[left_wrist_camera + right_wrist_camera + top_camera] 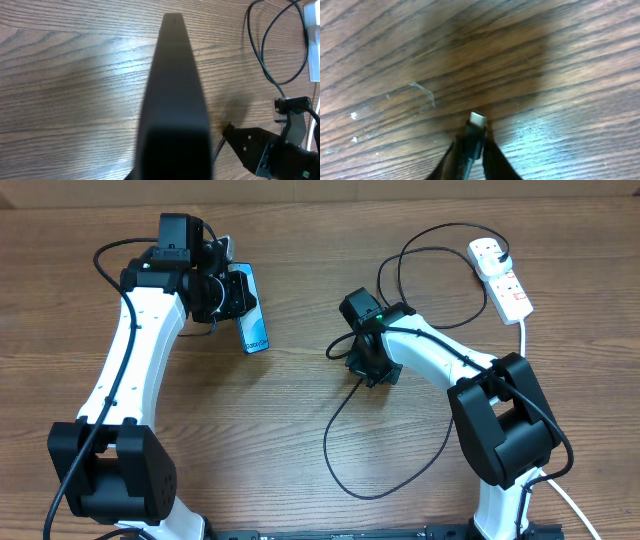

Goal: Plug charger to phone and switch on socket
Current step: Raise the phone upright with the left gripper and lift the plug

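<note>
Overhead view: left gripper (232,295), at ten o'clock, clamps the phone (256,325), tilted on edge. The right gripper (365,365), just past centre, is closing on the charger (326,445), whose cable loops toward six. The socket (505,280) lies at two o'clock.

Left wrist: phone (175,90) edge-on, filling the middle.

Right wrist: connector tip (477,120) between narrow jaws, still closing.

Gripping step in hand, I judge; next, the tip must line up with the phone's port.

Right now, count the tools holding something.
1. Left tool, far left, grips the slim black-framed, blue-screened phone; right tool, mid-table, is still closing on the thin black cable behind its silver connector.
</note>
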`<state>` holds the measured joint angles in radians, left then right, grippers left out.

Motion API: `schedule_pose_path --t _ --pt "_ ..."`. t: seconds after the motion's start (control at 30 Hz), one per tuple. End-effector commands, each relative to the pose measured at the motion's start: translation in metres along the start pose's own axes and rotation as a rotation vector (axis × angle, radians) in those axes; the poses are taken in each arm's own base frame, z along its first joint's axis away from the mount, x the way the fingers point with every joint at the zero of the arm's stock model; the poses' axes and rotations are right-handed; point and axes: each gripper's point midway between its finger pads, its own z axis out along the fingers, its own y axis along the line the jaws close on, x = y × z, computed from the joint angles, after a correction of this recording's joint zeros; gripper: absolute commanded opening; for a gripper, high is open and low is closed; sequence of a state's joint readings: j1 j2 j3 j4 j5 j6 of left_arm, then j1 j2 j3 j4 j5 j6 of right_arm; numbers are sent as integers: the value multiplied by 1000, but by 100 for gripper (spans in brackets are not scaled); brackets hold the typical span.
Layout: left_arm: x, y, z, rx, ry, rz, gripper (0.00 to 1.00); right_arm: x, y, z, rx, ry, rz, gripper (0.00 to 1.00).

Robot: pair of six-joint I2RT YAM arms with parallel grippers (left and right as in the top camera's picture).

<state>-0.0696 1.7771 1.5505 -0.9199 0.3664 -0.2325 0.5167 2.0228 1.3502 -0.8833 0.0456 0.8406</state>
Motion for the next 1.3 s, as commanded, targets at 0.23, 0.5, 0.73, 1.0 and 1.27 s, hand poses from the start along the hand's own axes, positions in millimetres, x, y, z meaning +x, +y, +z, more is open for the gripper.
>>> schedule_pose_path --t 0.23,0.5,0.73,1.0,1.27 --pt "-3 -3 -1 27 -7 0 4 3 -7 16 35 32 7 8" --pt "-2 -26 -3 160 3 47 4 6 1 12 -6 60 -32 4" --pt "-3 -103 -36 638 -27 246 4 10 33 -33 -181 86 -170 4" --pt "-15 -134 -90 999 -43 254 4 42 72 -140 -582 102 -446 4" --pt "-30 -115 -130 1135 28 94 4 95 75 -246 -970 81 -786 4"
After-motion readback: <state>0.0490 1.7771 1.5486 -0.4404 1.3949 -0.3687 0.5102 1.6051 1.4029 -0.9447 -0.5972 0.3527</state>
